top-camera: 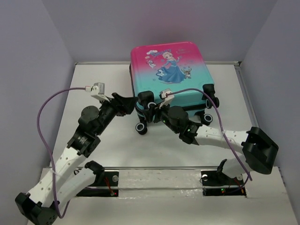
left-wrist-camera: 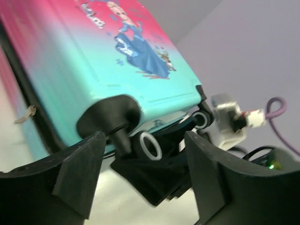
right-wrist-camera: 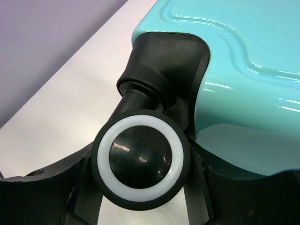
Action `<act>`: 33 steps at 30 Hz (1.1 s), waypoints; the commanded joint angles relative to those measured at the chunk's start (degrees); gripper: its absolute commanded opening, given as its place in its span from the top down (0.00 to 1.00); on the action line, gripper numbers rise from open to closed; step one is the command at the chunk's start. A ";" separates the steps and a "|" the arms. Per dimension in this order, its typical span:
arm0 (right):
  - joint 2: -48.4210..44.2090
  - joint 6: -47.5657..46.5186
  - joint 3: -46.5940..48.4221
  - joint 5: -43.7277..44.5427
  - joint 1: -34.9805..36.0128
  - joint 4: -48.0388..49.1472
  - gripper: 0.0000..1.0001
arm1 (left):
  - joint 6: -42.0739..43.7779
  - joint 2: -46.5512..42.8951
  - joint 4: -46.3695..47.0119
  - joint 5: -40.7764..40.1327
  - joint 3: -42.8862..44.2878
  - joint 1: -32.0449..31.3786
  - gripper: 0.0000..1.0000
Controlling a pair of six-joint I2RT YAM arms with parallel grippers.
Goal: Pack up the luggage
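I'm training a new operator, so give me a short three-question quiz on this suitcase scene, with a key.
1. True or false: the luggage lies closed on the table.
2. What sits between the fingers of the right gripper? A) handle B) wheel C) zipper pull
3. Fill in: the left gripper is ___ (open/shut).
Key: 1 true; 2 B; 3 open.
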 commanded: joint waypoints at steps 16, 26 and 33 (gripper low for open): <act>-2.85 -6.16 9.66 2.22 -0.95 -5.06 0.91 | 3.66 12.67 26.87 -10.70 -21.20 -7.06 0.54; -3.03 -5.28 10.19 -0.95 -0.95 -4.88 0.92 | 7.10 26.04 34.26 -16.85 -17.42 -8.55 0.49; -2.76 -5.11 9.75 -2.00 -0.42 -4.27 0.93 | 7.71 29.47 36.37 -20.64 -16.28 -10.66 0.50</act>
